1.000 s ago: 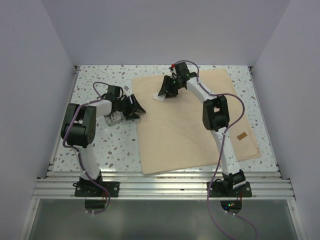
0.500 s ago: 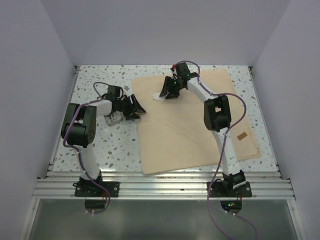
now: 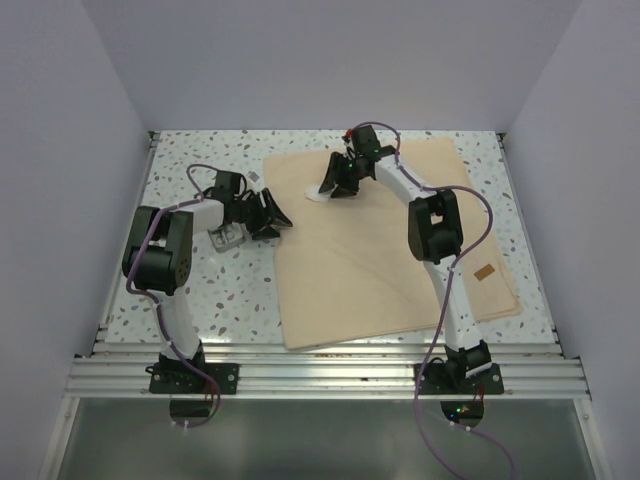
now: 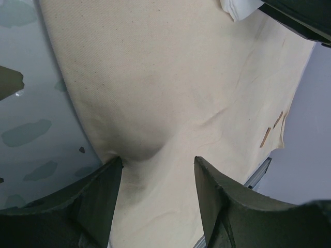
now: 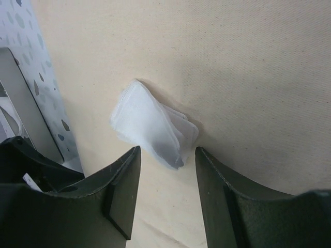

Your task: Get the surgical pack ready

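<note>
The tan cloth of the surgical pack lies spread flat on the speckled table. A small stack of white gauze squares rests on its far left part, also seen as the gauze from above. My right gripper is open and hovers just short of the gauze, its fingers either side of the near corner without touching. My left gripper is open over the cloth's left edge, nothing between its fingers. A small silver tin sits on the table by the left arm.
A brown label marks the cloth near its right edge. Side walls enclose the table, and a metal rail runs along the front. The right gripper's black body shows at the top right of the left wrist view.
The right wrist has crept slightly to the right over the gauze. The left arm has not moved.
</note>
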You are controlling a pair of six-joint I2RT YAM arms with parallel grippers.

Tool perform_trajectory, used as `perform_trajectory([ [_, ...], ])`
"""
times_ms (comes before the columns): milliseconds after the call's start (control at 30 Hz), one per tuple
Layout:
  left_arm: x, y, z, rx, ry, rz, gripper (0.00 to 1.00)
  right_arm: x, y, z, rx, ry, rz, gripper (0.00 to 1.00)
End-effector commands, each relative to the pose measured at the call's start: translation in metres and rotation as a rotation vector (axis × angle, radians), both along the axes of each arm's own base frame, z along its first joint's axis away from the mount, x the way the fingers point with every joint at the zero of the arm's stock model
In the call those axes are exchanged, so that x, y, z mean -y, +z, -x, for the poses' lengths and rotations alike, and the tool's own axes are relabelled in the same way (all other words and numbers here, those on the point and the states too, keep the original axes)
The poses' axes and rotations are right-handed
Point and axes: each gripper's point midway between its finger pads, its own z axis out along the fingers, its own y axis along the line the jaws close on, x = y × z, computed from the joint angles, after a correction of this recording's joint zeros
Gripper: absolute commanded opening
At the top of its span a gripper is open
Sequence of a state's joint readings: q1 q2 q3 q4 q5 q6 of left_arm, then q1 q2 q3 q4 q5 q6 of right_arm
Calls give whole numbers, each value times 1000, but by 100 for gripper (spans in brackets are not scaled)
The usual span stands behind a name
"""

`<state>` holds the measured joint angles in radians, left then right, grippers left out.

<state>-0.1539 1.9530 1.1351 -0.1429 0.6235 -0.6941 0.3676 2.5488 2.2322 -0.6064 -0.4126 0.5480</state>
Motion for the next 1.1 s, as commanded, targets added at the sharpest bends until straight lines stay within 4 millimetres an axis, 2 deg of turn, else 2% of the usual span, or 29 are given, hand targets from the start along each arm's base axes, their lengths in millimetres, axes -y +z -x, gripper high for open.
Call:
perform_trajectory([
  [0,0,-20,8,-41,-21,-36,63,-12,6,-6,25,-17,-25,50],
  [267,1,-19,7,-38,-19,-33,63,-25,-6,-7,15,-29,-41,47],
  [367,2,-19,7,-36,-22,-30,63,-31,-6,-11,19,-38,-61,41],
  [467,1,-16,7,-31,-23,-30,63,-33,-1,-17,31,-52,-74,31],
  [500,2,-16,7,-30,-25,-29,63,-35,-1,-18,32,-55,-80,23],
  [567,1,-14,7,-29,-27,-29,63,-38,5,-21,40,-54,-103,15],
  [600,2,-13,7,-25,-30,-28,63,-39,7,-22,43,-56,-111,7],
  [767,1,4,3,6,-35,-35,63,-44,34,-24,79,-39,-144,0],
  [800,1,8,2,15,-36,-38,63,-44,50,-23,101,-22,-160,0],
  [833,0,12,3,16,-36,-41,63,-43,56,-21,103,-14,-162,0],
  [1000,0,60,-2,125,-64,-37,66,-31,98,3,122,49,-177,0],
  [1033,0,67,-1,134,-70,-40,66,-29,114,16,125,74,-192,0],
  [1067,-1,83,-1,175,-76,-39,68,-29,120,24,129,90,-197,0],
])
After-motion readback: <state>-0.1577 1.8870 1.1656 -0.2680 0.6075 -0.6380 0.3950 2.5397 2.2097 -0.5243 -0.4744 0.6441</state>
